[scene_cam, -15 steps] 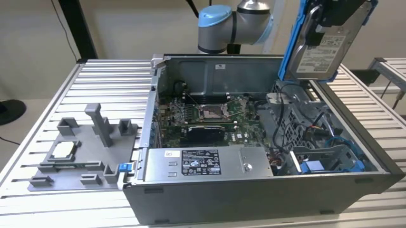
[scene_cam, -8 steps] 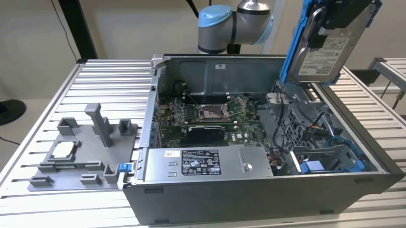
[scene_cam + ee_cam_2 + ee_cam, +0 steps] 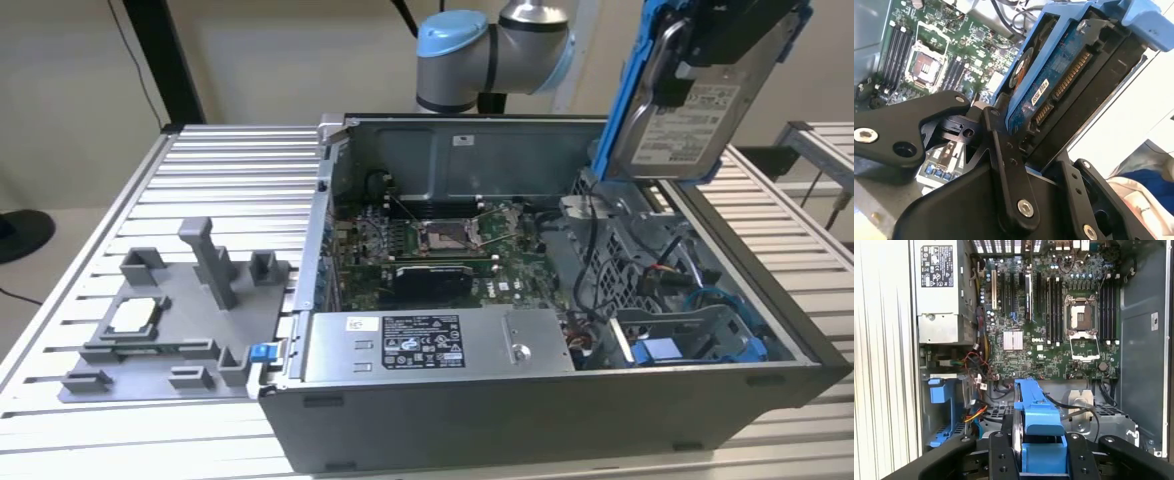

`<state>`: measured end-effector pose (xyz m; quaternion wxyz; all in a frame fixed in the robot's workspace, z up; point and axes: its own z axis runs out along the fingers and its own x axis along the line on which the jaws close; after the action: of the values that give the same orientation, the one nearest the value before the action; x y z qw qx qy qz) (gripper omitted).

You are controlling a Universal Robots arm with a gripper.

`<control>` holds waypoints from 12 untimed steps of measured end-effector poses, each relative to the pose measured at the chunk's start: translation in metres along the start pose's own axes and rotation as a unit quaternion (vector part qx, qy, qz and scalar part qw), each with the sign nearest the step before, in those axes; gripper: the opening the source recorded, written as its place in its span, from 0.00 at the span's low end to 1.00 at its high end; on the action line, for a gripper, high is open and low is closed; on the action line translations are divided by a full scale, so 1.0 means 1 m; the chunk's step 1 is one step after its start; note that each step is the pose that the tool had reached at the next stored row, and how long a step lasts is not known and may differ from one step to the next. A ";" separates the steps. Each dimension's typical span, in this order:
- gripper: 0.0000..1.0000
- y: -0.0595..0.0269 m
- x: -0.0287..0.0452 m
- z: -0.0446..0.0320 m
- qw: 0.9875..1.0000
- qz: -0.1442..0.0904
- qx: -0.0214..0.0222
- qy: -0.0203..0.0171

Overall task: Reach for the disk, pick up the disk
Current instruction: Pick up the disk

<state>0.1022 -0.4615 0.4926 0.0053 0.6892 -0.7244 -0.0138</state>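
Disk [image 3: 694, 90] clamped edgewise in gripper [image 3: 727, 35], lifted above case [image 3: 561, 400].

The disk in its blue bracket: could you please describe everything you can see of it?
The flat silver metal hard drive with a white printed label, framed by a blue plastic bracket, hangs upright and slightly tilted above the open grey computer case, clear of it. The black claw is shut on it, fingers pressing both faces. In the second wrist view its underside shows a blue circuit board and a row of gold connector contacts. In the first wrist view it appears edge-on.
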 end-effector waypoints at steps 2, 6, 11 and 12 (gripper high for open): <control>0.00 -0.0001 0.0023 0.0000 1.000 0.000 0.000 0.000; 0.00 -0.0004 0.0071 -0.0001 1.000 0.000 0.000 0.000; 0.00 -0.0007 0.0136 0.0000 1.000 0.000 0.000 0.000; 0.00 -0.0008 0.0151 -0.0001 1.000 0.000 0.000 0.000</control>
<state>0.1022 -0.4766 0.4924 0.0053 0.6892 -0.7244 -0.0138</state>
